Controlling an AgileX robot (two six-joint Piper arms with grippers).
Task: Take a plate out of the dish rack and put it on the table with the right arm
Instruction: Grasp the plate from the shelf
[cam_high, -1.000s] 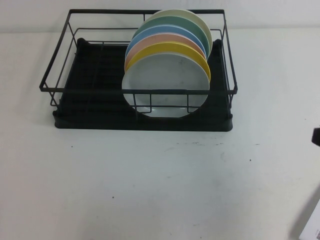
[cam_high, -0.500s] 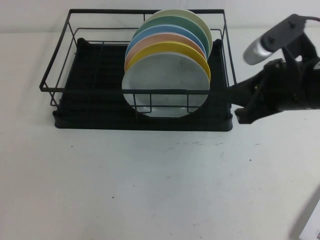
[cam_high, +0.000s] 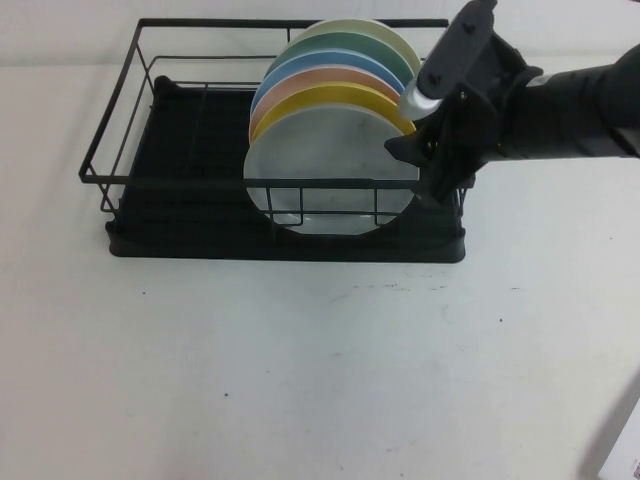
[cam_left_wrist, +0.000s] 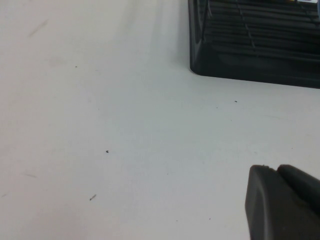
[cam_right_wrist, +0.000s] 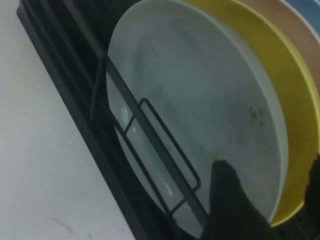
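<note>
Plate (cam_high: 330, 175): the pale grey-white one is stood on edge at the front of the stack, in the right half of the dish rack (cam_high: 130, 170), leaning against the yellow plate (cam_high: 340, 100) behind it. Not lifted yet.

Stack behind: a pink plate (cam_high: 300, 85), a blue plate (cam_high: 320, 65), a green plate (cam_high: 345, 45) and a pale cream plate (cam_high: 375, 28) are lined up further back.

Right gripper (cam_high: 428, 165): a second ago only a sliver of the arm was seen at the right edge; half a second ago it was parked just outside the rack's right end; now it has been swung in over the rack's right front corner, right at the plate's right rim.

Fingers: in the right wrist view two dark fingertips (cam_right_wrist: 232, 200) are spread apart, with the plate's rim and the yellow rim lying between them. Nothing is pinched yet, so it can be called released.

Meaning for the task: the approach looks mostly done; the rim probably needs to be straddled and clamped before any lifting onto the table (cam_high: 300, 370).

Risk: the yellow plate could get grabbed along with it, since both rims are sat so close.

Left gripper (cam_left_wrist: 282, 202): kept low over bare table near the rack's base corner, out of the high view; closed, with nothing in it.
</note>
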